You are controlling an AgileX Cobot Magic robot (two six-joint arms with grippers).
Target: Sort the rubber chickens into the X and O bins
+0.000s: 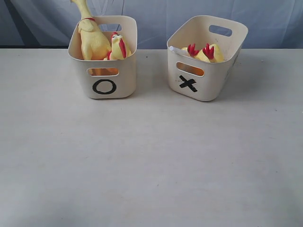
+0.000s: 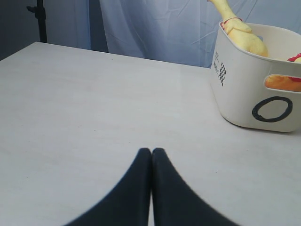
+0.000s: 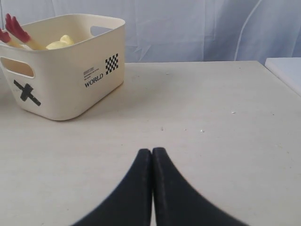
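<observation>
The cream O bin (image 1: 124, 85) stands at the back left of the table and holds two yellow rubber chickens: one upright with its long neck sticking out (image 1: 92, 40), one showing its red comb (image 1: 120, 47). The cream X bin (image 1: 215, 82) at the back right holds yellow rubber chickens with red feet (image 1: 204, 52) poking over the rim. In the left wrist view the O bin (image 2: 240, 94) is off to one side of my left gripper (image 2: 151, 151), which is shut and empty. My right gripper (image 3: 151, 151) is shut and empty too, with the X bin (image 3: 70, 89) ahead. Neither gripper appears in the exterior view.
A pale tabletop (image 1: 151, 161) stretches in front of both bins. A light curtain (image 1: 156, 19) hangs behind the table. A dark stand (image 2: 41, 19) rises beyond the table's far corner in the left wrist view. A white surface (image 3: 287, 70) adjoins the table's edge in the right wrist view.
</observation>
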